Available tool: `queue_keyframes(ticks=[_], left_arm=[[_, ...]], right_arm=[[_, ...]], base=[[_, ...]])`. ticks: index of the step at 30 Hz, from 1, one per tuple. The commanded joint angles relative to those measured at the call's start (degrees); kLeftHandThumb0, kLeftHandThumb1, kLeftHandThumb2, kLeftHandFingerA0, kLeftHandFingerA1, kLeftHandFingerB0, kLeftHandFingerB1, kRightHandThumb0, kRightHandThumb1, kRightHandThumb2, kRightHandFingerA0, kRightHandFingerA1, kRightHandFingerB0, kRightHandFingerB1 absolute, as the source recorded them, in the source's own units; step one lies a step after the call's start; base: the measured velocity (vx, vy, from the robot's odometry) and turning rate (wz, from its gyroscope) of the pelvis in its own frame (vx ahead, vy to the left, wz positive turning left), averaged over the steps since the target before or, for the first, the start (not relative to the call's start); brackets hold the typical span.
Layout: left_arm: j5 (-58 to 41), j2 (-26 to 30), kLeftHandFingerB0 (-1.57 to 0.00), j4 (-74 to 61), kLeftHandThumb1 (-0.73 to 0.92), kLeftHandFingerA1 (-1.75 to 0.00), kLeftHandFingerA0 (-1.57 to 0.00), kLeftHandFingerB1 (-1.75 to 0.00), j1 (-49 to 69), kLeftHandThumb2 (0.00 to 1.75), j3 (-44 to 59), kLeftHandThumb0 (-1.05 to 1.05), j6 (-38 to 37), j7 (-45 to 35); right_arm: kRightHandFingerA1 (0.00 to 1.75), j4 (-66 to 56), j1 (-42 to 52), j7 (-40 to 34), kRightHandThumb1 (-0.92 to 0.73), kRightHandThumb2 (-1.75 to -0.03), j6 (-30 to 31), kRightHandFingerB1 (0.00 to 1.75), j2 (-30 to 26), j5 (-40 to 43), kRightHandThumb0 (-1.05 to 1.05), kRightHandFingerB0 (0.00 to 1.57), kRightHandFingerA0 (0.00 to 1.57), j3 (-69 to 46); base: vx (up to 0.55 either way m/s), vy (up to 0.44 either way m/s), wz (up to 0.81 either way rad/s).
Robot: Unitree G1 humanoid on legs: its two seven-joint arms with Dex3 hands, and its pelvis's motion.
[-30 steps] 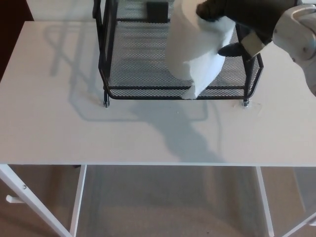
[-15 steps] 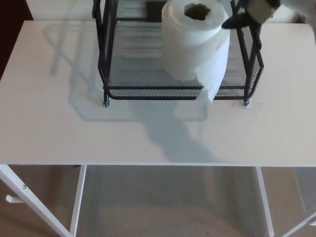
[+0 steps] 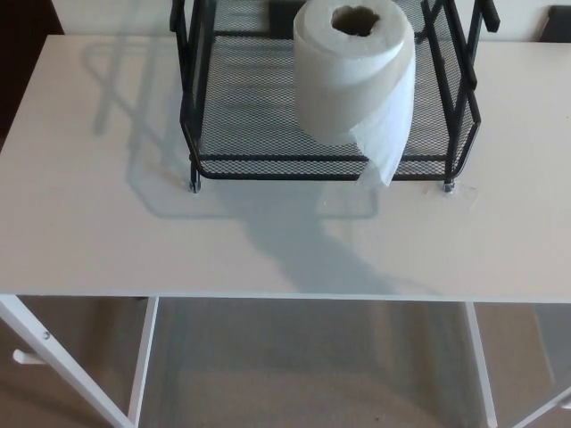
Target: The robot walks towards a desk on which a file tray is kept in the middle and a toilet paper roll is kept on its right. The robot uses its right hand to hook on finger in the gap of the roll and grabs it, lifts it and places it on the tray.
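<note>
Toilet paper roll upright in black wire-mesh tray, loose sheet dangling; hands unseen.

Grey shadow across the middle of the white bench, running toward the front edge. Fainter shadow of bars at the back left. Below the front edge, a white frame: slanted leg at the left with a small white peg beside it, upright bar next to that, second upright bar toward the right. Beige floor underneath, showing between the bars. Dark strip past the back left corner. Small dark shape at the top right, too cut off to identify.
</note>
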Motion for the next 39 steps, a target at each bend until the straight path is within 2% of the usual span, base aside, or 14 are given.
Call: queue_keyframes(ticks=[1,5,6,8,9,13,15,16,21,24,27,31,36,39], left_arm=[[0.8,1.5,-0.27,0.2,0.87,-0.65,-0.64,-0.55,0.2,0.66,-0.1,-0.71,-2.0,0.9],[-0.6,1.3,-0.25,-0.1,0.85,-0.66,-0.61,-0.55,0.2,0.65,1.1,-0.71,-1.3,0.1],[-0.5,1.3,-0.24,-0.4,0.86,-0.64,-0.59,-0.53,0.3,0.65,1.0,-0.70,-1.0,0.0],[-0.7,1.8,-0.23,-0.9,0.85,-0.65,-0.58,-0.53,0.0,0.65,1.1,-0.71,0.0,-0.6],[-0.7,1.9,-0.23,-0.7,0.85,-0.68,-0.63,-0.53,-0.2,0.65,1.2,-0.69,-0.2,-0.7],[1.0,1.9,-0.25,-1.6,0.88,-0.65,-0.61,-0.54,0.4,0.66,-0.6,-0.72,-1.5,-0.9],[0.3,1.9,-0.25,-2.3,0.88,-0.63,-0.54,-0.54,0.2,0.66,-0.1,-0.71,-0.6,-1.5],[-0.1,1.7,-0.26,-1.9,0.85,-0.65,-0.56,-0.56,-0.4,0.65,0.3,-0.71,0.3,-0.6],[0.5,1.5,-0.26,-0.9,0.85,-0.68,-0.65,-0.57,-1.5,0.65,0.1,-0.72,0.2,1.0],[0.0,1.7,-0.23,-1.6,0.88,-0.69,-0.56,-0.57,-0.9,0.66,0.5,-0.72,0.0,0.0],[-0.1,1.8,-0.23,-1.1,0.87,-0.69,-0.51,-0.56,-1.2,0.66,0.7,-0.72,-0.2,-0.1],[-0.4,1.7,-0.22,0.7,0.86,-0.78,-0.54,-0.59,-2.6,0.66,1.1,-0.71,0.1,1.0],[-0.1,1.7,-0.24,-0.5,0.87,-0.74,-0.46,-0.59,-2.2,0.66,0.7,-0.72,-0.2,0.7],[-0.8,1.6,-0.21,-1.3,0.83,-0.74,-0.41,-0.58,-2.3,0.67,1.3,-0.73,0.8,0.2]], right_arm=[[0.55,-6.2,-1.0,6.4,-0.66,-0.60,8.2,0.33,-9.5,7.4,-0.58,0.23,0.62,-11.5],[0.64,-11.5,8.8,5.7,-0.55,-0.88,12.2,0.45,-18.1,11.2,-0.67,0.18,0.54,-26.5],[0.54,-13.4,12.8,6.2,-0.65,-0.60,14.5,0.31,-19.1,13.0,-0.58,0.28,0.64,-32.3],[0.78,-13.2,19.9,7.3,-0.49,-0.84,14.9,0.44,-20.5,15.9,-0.67,0.21,0.71,-42.7],[0.60,-14.3,24.6,7.0,-0.56,-0.58,18.2,0.34,-18.5,17.0,-0.56,0.31,0.69,-51.6],[0.52,-17.3,37.0,3.7,-0.58,-0.58,18.6,0.35,-14.1,15.1,-0.55,0.32,0.73,-68.1],[0.66,-16.4,43.1,-1.7,-0.51,-0.86,11.2,0.49,-9.5,18.0,-0.65,0.28,0.73,-75.3],[0.77,-13.9,48.6,-5.6,-0.65,-0.60,7.3,0.40,-5.7,20.2,-0.63,0.31,0.98,-80.3],[0.88,-8.1,59.3,-24.9,-0.59,-0.58,1.7,0.49,4.8,18.1,-0.71,0.34,0.87,-83.8],[1.46,7.2,66.4,-39.6,-0.72,-0.63,-14.2,0.55,9.1,20.3,-0.67,0.16,1.08,-81.4],[1.60,9.4,68.6,-42.9,-0.72,-0.64,-14.9,0.48,13.6,21.5,-0.61,0.11,1.14,-81.7],[1.61,10.8,71.0,-48.7,-0.69,-0.65,-10.6,0.50,19.8,19.6,-0.49,0.07,0.92,-79.8],[1.20,12.1,73.4,-48.8,-0.92,-0.73,4.2,0.00,19.7,8.9,-0.79,0.00,0.27,-68.1],[0.96,12.2,73.8,-47.8,-0.92,-0.70,14.1,0.00,20.7,1.1,-0.80,0.00,0.00,-58.5]], base=[[0.00,0.000,0.00],[0.00,0.000,0.00],[0.00,0.000,0.00],[0.00,0.000,0.00],[0.00,0.000,0.00],[0.00,0.000,0.00],[0.00,0.000,0.00],[0.00,0.000,0.00],[0.00,0.000,0.00],[0.00,0.000,0.00],[0.00,0.000,0.00],[0.00,0.000,0.00],[0.00,0.000,0.00],[0.00,0.000,0.00]])
